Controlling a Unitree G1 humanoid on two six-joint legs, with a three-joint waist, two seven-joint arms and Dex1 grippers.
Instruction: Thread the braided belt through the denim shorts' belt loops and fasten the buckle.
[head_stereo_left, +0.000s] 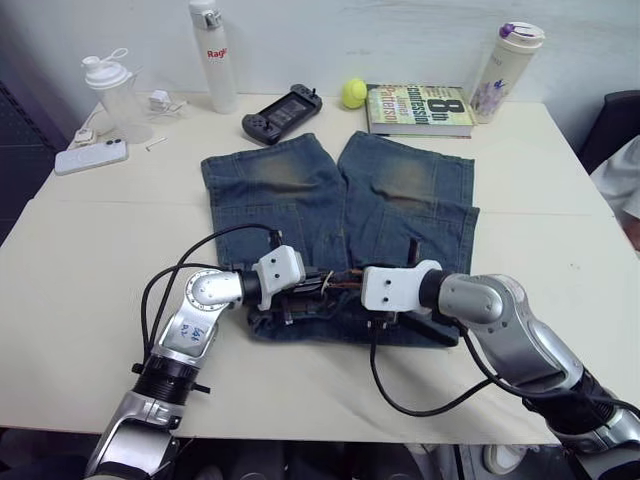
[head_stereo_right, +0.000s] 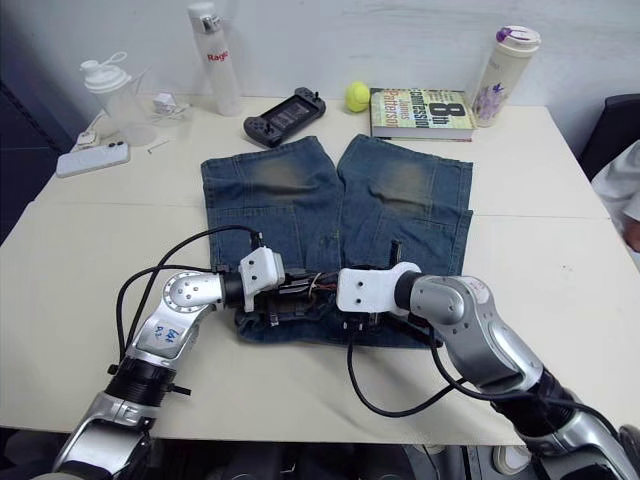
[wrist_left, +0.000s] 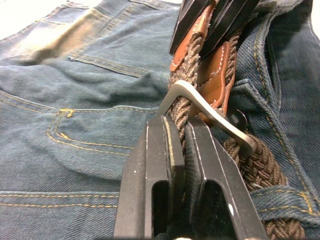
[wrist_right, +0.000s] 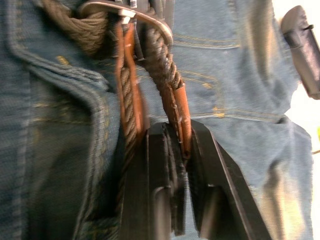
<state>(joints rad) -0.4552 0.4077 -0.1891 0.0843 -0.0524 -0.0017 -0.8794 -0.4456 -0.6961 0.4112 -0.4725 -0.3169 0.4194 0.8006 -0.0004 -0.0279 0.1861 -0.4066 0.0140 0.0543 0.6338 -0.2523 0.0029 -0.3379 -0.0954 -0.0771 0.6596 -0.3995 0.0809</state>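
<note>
Braided belt (wrist_left: 260, 167): dark-brown weave, tan leather end tabs, lying along waistband of denim shorts (head_stereo_left: 300, 200). Silver buckle (wrist_left: 200, 107) at centre. Left gripper (wrist_left: 182, 145) clamped on braid; right gripper (wrist_right: 182, 145) clamped on tan tip.

The denim shorts (head_stereo_left: 338, 225) lie flat at the middle of the table (head_stereo_left: 80, 290), waistband toward the robot, with the braided belt (wrist_left: 260, 167) along it. Behind them stand a game controller (head_stereo_left: 281, 113), a ball (head_stereo_left: 353, 93) and a book (head_stereo_left: 419, 110). A phone (head_stereo_left: 91, 156) lies at the far left.
</note>
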